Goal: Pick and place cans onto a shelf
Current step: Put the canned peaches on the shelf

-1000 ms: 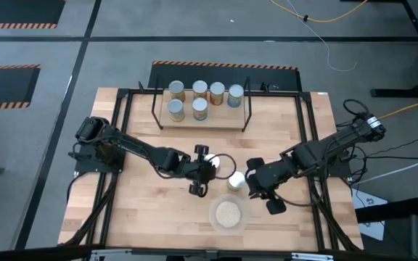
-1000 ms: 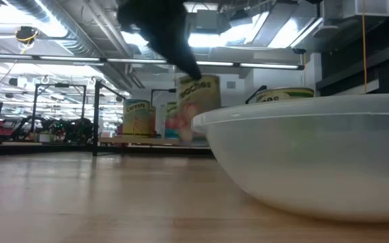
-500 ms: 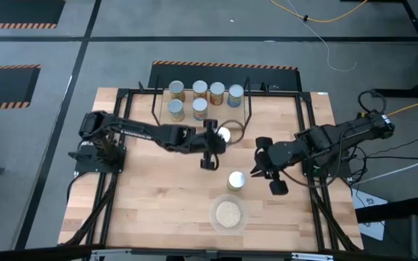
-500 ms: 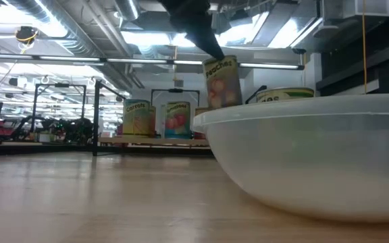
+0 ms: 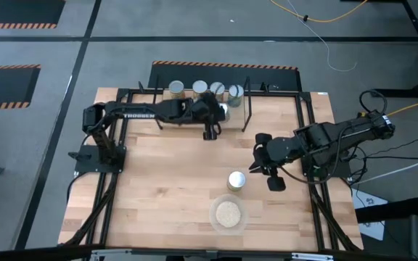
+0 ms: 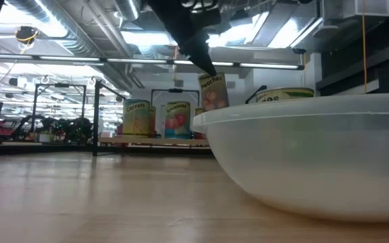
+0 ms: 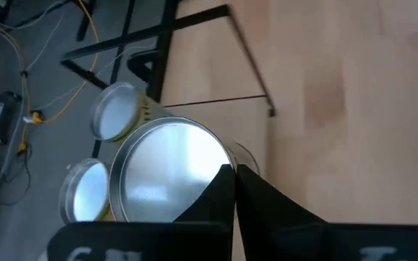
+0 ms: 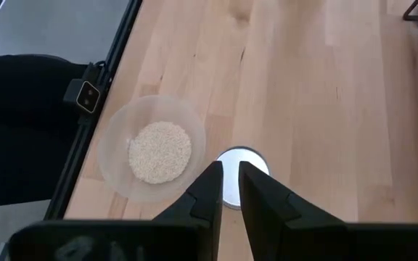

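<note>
My left gripper [image 5: 216, 114] is shut on a can [image 5: 223, 111] with a peach label [image 6: 213, 91]. It holds the can in the air over the right part of the shelf [image 5: 236, 122]. Several cans [image 5: 199, 88] stand on the shelf's back row; my left arm hides the front row. A second can [image 5: 236, 180] stands upright on the table. My right gripper [image 5: 256, 167] hangs above and to the right of that can, with a narrow gap [image 8: 229, 177] between its fingers and nothing in it. My left gripper pinches the can's top rim [image 7: 222, 164] between its two fingertips [image 7: 247, 177]. The fingers slant down at it from the table's left and near side. The can hangs tilted below them [image 6: 213, 91], clear of the shelf board and the table.
A clear bowl of pale grains [image 5: 228, 213] sits near the table's front edge, just in front of the standing can. The shelf's thin black uprights [image 5: 250, 101] stand close to the held can. Bare wood lies to the left of the bowl.
My left gripper has carried the can from the table's middle toward the far edge, up to the shelf; the can stays lifted and hangs tilted. My right gripper has moved toward the table's far edge and risen, leaving the other can standing on the table.
</note>
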Tool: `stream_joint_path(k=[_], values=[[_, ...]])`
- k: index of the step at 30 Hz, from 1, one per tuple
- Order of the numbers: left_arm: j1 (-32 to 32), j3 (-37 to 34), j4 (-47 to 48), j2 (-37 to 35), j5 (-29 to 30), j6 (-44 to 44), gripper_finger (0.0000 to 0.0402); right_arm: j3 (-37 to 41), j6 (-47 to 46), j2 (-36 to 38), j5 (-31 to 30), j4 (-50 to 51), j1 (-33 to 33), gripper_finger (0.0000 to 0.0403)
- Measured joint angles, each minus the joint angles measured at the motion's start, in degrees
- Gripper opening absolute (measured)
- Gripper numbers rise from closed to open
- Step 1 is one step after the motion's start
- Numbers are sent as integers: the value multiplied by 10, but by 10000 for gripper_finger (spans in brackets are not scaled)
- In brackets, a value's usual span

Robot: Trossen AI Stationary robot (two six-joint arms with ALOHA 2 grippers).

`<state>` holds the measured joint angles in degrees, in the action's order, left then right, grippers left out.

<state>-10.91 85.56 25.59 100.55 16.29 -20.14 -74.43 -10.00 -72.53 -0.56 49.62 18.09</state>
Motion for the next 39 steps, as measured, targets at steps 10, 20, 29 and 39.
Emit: stream_joint_path(k=[10,20,29,39], values=[[-69,-1,-15,22,-72,20,0,0,0,0,0,-1,0,52],[-71,0,-16,44,-69,16,0,0,0,-1,0,-6,0,52],[-71,0,-9,51,-68,18,0,0,0,-1,1,-6,0,52],[-71,0,-7,52,-63,17,0,0,0,-1,1,-5,0,52]])
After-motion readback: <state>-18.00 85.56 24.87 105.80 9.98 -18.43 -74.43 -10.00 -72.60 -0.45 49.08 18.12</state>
